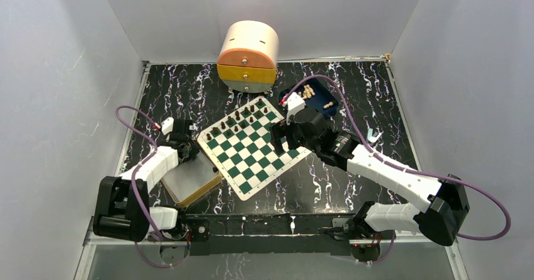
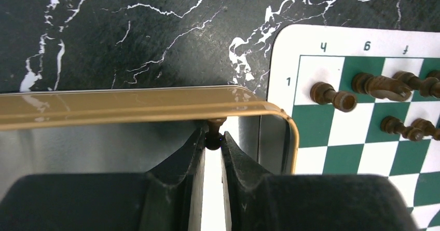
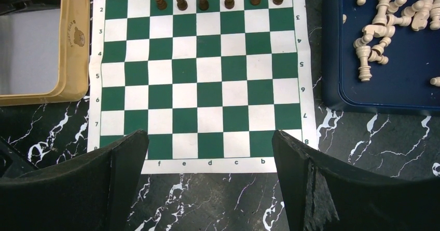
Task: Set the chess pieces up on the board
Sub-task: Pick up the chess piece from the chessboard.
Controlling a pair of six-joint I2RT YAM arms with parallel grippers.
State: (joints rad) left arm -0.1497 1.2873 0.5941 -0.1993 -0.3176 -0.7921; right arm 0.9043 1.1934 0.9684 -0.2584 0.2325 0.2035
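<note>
The board (image 3: 200, 80) is chequered dark green and white with a white border. The brown pieces (image 3: 203, 1) are dark; the beige pieces (image 3: 373, 34) are pale. The navy tray (image 3: 404, 85) is plain, and the tan tray (image 3: 78, 44) has a grey floor. The tabletop (image 2: 129, 34) is black marble veined with white.

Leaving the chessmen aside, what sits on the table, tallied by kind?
board: 1
trays: 2 (tan tray, blue tray)
drawer box: 1
small pale object: 1
Total: 5
</note>
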